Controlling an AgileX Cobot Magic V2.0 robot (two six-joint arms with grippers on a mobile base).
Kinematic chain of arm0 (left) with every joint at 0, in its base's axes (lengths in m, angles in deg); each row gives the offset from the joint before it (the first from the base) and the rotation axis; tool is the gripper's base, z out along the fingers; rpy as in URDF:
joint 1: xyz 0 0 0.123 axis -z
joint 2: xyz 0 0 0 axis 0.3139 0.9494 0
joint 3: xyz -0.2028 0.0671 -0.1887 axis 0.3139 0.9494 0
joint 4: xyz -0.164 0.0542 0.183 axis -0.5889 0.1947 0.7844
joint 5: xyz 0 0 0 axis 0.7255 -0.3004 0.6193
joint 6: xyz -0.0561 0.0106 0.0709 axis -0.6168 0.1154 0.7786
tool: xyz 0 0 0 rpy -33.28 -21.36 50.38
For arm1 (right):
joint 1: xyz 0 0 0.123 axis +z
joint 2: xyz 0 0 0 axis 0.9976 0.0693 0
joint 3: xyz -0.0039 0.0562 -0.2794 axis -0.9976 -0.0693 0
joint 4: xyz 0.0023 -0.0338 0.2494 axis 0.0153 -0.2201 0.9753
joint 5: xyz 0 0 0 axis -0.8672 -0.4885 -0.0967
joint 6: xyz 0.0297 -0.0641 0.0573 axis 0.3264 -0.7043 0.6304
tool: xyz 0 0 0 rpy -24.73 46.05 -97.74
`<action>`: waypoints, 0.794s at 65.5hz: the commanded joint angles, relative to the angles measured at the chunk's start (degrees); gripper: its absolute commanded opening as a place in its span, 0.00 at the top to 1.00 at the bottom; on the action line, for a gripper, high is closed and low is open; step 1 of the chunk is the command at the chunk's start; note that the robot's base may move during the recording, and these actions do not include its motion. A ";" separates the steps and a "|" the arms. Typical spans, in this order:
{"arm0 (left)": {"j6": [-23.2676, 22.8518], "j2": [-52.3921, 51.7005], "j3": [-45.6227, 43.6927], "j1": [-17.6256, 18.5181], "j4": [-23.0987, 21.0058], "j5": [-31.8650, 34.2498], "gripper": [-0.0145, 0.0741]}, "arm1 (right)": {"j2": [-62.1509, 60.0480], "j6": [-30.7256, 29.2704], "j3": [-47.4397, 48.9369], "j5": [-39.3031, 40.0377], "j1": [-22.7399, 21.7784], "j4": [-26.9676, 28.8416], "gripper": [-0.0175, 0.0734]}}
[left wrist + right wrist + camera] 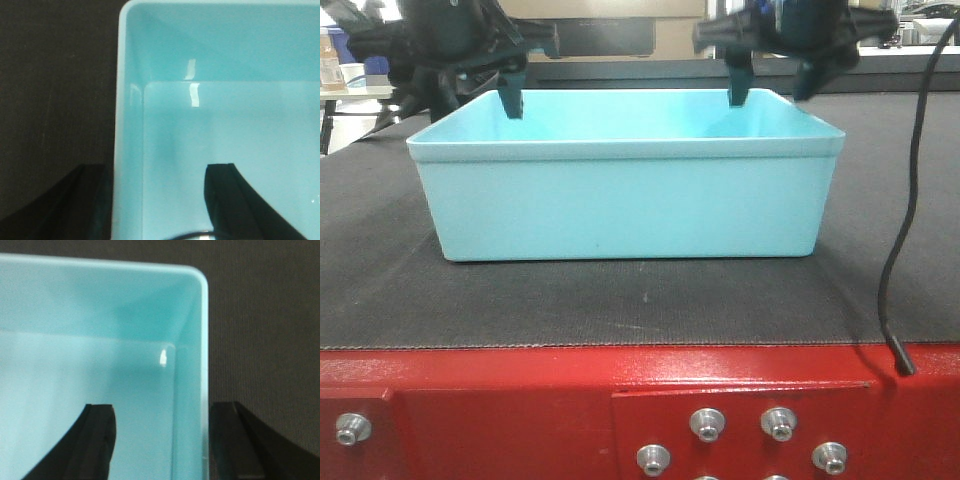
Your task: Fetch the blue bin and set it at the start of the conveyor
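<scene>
The pale cyan blue bin [625,205] rests flat on the black belt of the conveyor start [620,305], just behind its red frame [500,400]. My left gripper [480,95] straddles the bin's left wall [129,150]: one finger is outside over the belt and the other is inside, well clear of the wall, so the left gripper [155,170] is open. On the opposite side my right gripper [775,88] straddles the right wall [192,405] the same way. The right gripper [162,410] is open, with its inner finger apart from the wall. The bin is empty inside.
A black cable [910,200] hangs down at the right and ends over the red frame. Silver bolts [708,424] stud the red frame. A table with small items [345,70] stands far back on the left. Belt [55,85] extends on both sides of the bin.
</scene>
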 commanded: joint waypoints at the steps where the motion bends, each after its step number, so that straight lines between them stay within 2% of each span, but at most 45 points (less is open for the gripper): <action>1: -0.05 -2.50 -0.80 -0.27 0.04 1.35 0.49 | -1.46 -0.02 0.51 0.49 0.08 -1.01 0.48; 10: -0.05 -4.63 -0.80 -0.27 0.80 1.35 0.49 | -3.11 -0.02 0.51 0.50 0.08 -1.01 0.48; 17: -0.05 -7.43 -0.80 -0.27 0.66 1.13 0.57 | -6.02 -0.02 0.51 -0.02 0.08 -1.01 0.52; 22: -0.05 -9.97 -0.80 -0.27 0.55 1.04 0.71 | -8.18 -0.25 0.51 -1.05 0.08 -1.01 0.62; 29: -0.05 -13.32 -0.80 -0.27 0.13 1.29 0.96 | -11.24 -2.20 0.51 -1.44 0.08 -1.01 0.83; 34: -0.05 -14.91 -0.05 -0.27 -1.33 1.43 0.96 | -12.60 -4.18 0.40 -1.44 0.08 -1.01 0.99; 45: -0.05 -19.33 6.84 -0.27 -4.37 8.98 0.96 | -14.94 -9.75 0.18 -1.75 0.08 -1.01 0.99; 52: -0.05 -22.69 13.58 -0.27 -5.38 15.53 0.96 | -17.17 -9.93 -2.32 0.87 0.08 -0.39 0.99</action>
